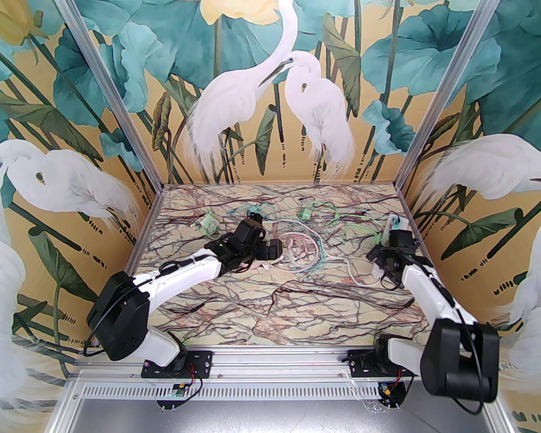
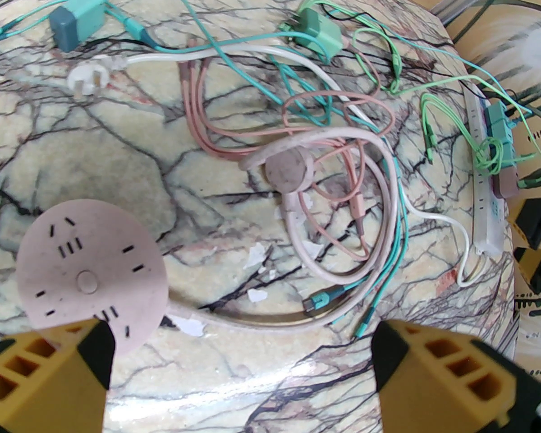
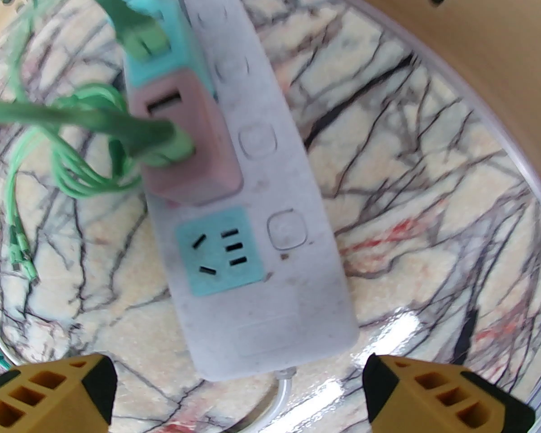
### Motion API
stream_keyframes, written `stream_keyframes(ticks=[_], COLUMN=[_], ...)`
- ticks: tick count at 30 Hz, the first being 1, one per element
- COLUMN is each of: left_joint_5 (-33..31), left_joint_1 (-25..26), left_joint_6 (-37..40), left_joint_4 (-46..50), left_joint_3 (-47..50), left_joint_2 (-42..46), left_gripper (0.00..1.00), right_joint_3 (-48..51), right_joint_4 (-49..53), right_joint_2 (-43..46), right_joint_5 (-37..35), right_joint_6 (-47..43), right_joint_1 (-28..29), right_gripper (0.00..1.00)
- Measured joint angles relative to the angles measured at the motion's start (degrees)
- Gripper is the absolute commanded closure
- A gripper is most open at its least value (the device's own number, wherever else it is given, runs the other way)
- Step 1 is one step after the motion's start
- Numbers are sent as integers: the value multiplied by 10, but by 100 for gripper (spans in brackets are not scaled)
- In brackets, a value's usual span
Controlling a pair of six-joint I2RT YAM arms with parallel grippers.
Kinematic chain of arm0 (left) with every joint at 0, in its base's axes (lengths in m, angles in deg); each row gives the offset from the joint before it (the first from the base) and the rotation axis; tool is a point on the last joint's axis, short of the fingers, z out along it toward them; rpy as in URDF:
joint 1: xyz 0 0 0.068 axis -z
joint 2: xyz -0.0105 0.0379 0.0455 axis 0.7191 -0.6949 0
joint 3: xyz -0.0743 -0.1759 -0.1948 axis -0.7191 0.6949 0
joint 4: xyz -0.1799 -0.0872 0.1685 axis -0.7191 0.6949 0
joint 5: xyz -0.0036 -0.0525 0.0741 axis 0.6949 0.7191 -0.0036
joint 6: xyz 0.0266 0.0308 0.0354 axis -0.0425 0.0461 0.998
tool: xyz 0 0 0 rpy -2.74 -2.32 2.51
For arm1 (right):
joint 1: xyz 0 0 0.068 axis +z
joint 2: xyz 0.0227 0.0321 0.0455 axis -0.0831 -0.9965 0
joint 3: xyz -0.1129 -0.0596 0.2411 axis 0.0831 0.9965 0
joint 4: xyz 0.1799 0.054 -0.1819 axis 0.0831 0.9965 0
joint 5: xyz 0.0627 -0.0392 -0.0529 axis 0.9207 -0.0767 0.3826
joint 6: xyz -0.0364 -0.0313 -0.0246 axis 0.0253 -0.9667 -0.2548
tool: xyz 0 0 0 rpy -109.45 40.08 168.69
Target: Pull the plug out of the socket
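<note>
plug (image 3: pixel 207 169) — pink, seated in the strip (image 3: pixel 297 287) — is seen at 11 o'clock from the nearer right gripper (image 3: pixel 239 377), spread and empty; the strip is laid 12 to 6.

Veined marble table (image 1: pixel 297 305) w/ egret-lotus mural walls (image 1: pixel 270 84)

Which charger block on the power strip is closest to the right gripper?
The pink block, next to the empty teal outlet; the teal block sits beyond it.
</note>
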Motion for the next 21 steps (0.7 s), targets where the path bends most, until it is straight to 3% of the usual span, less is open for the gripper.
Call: stream_keyframes(ticks=[5, 14, 21], left_joint_5=[2, 9, 9], left_joint_1=[0, 0, 0], left_joint_6=[8, 13, 13], left_joint_4=[-31, -49, -51], left_joint_3=[16, 31, 31], left_joint_2=[0, 0, 0], left_gripper=[1, 0, 1], right_joint_3=[-10, -47, -88], right_joint_4=[-16, -33, -43], right_joint_2=[-75, -122, -165], right_joint_5=[37, 45, 53], right_joint_6=[-10, -26, -36], right_joint_1=[-33, -33, -26], right_gripper=[10, 11, 23])
